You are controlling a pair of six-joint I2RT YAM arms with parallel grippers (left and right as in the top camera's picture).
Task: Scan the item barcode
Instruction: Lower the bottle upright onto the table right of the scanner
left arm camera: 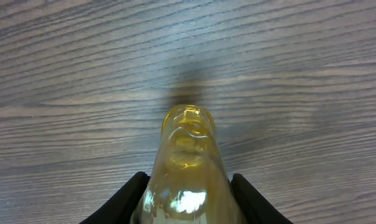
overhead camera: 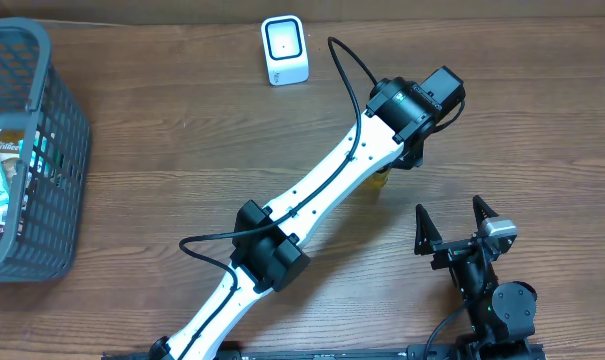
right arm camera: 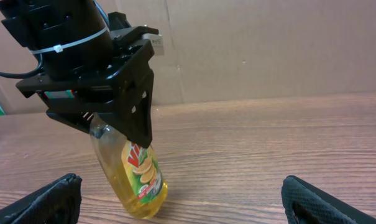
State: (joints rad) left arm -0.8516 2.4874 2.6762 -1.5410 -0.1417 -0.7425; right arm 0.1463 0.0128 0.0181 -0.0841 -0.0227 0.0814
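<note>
On a wooden table [overhead camera: 182,130] backed by cardboard, a yellow soap bottle [right arm camera: 138,177] is gripped, tilted, around its upper part by the left gripper [left arm camera: 188,186], apart from the white scanner [overhead camera: 284,50]. The right gripper [overhead camera: 449,215] is held wide open and empty nearby; a grey basket [overhead camera: 62,120] is seen at far left.
</note>
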